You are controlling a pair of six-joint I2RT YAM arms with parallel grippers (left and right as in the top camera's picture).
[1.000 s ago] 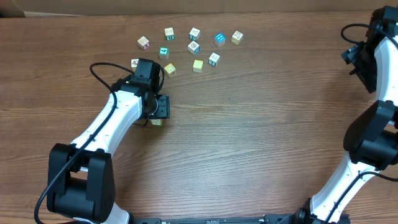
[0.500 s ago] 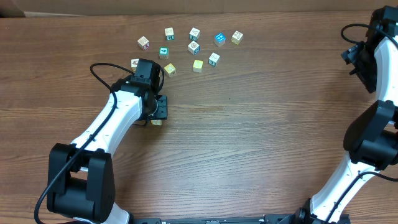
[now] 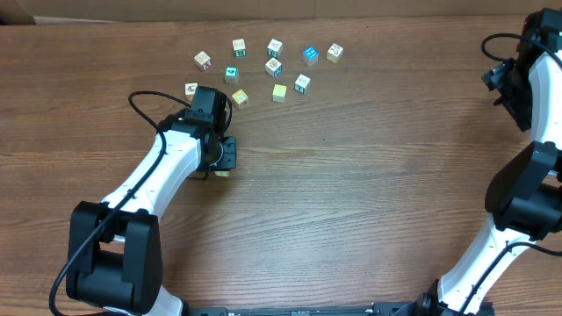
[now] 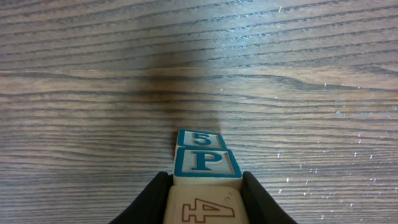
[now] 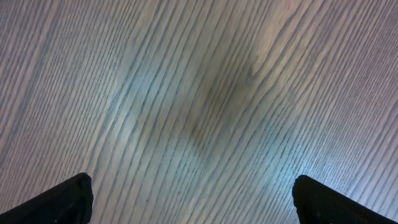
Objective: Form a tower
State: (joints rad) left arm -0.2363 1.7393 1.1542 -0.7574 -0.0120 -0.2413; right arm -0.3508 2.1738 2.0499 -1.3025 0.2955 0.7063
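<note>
The left jaws are clamped snug on the cream "4" cube (image 4: 202, 210), looks like to seat it squarely against the tower (image 4: 205, 162), while the right jaws hang wide open, empty.

1. I read a teal "P" in a teal frame on one face of the tower (image 4: 205, 163).
2. A teal "5" sits on the framed face just beyond it.
3. A red-outlined "4" marks the cream cube (image 4: 202, 208).

Overhead looks straight down at the worktop (image 3: 351, 193); left wrist, close on the tower (image 4: 205, 163); right wrist, worktop far from it.
</note>
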